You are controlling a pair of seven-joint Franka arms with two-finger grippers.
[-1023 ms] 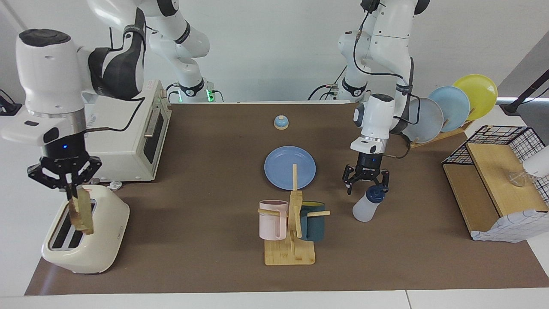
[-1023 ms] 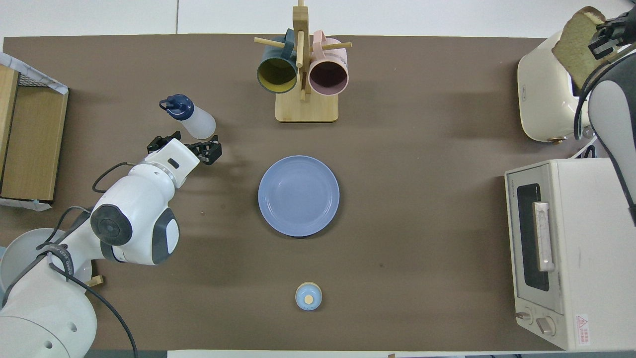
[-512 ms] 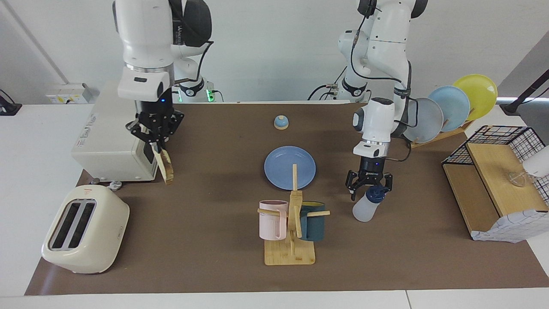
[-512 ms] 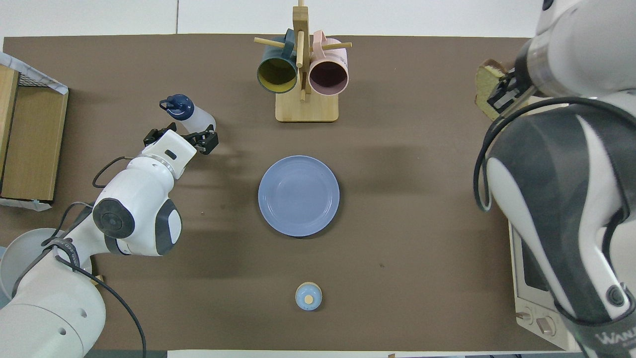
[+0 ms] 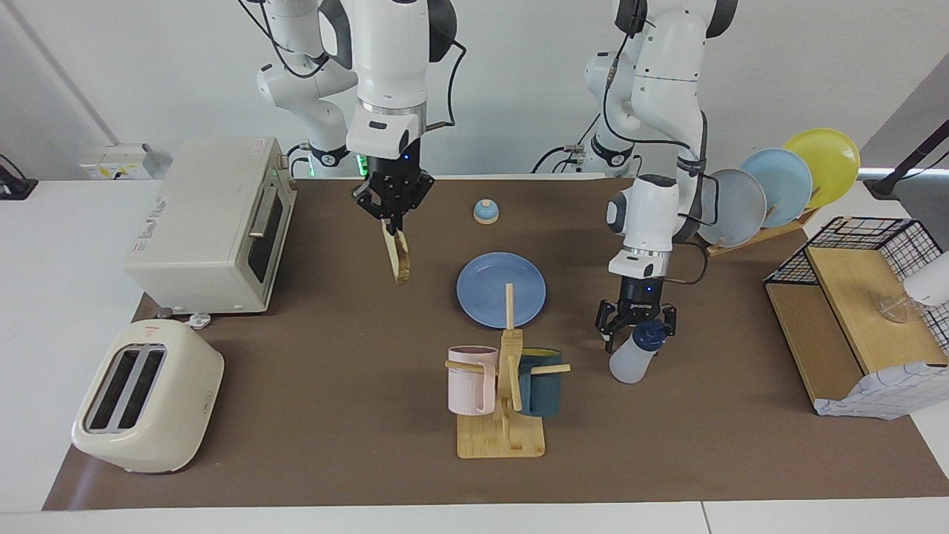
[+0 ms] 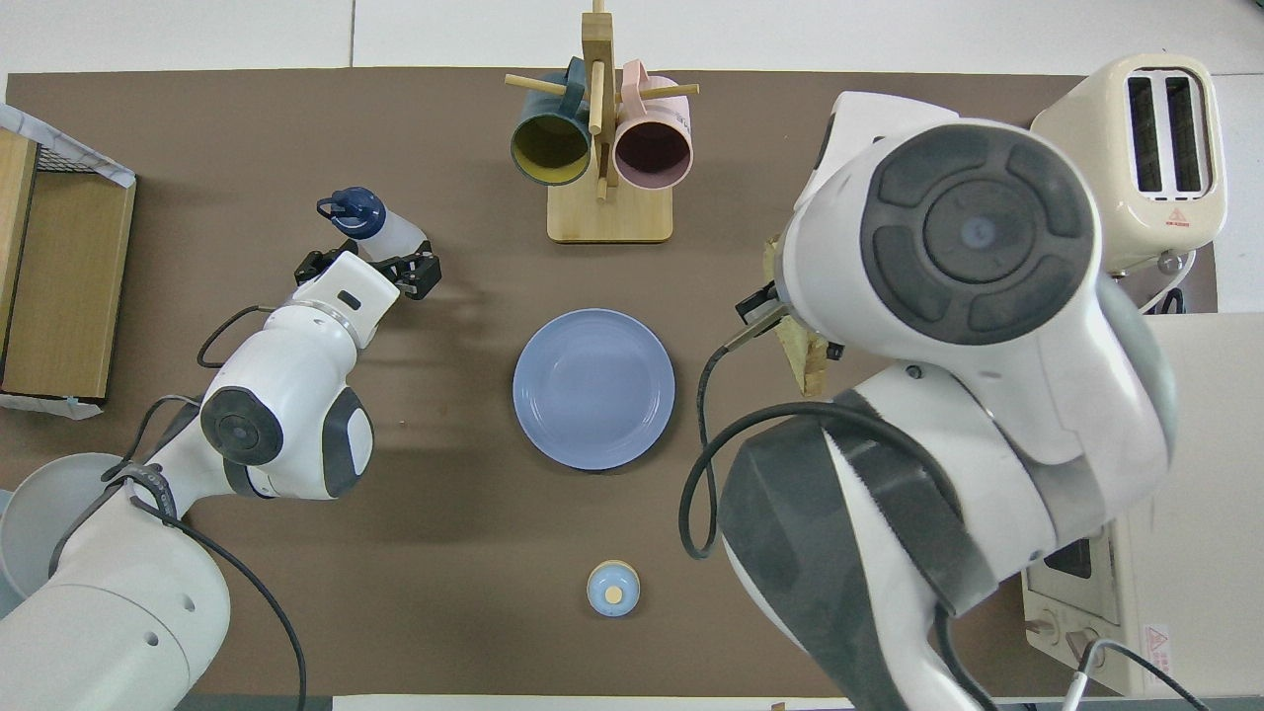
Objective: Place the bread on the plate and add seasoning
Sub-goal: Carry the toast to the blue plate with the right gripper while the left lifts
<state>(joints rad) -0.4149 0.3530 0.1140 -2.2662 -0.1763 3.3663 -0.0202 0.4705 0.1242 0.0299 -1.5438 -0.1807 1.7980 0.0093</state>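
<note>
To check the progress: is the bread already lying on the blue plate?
No, the bread hangs on edge from the right gripper over the table beside the plate, which has nothing on it.

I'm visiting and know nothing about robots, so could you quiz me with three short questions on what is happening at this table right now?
1. True or false: the bread already lies on the plate.
2. What does the right gripper hold?
A. a mug
B. the bread
C. the bell
3. Fill in: the left gripper is down at the body of the ______.

Key
1. False: the slice hangs in the air, short of the plate.
2. B
3. seasoning
</note>
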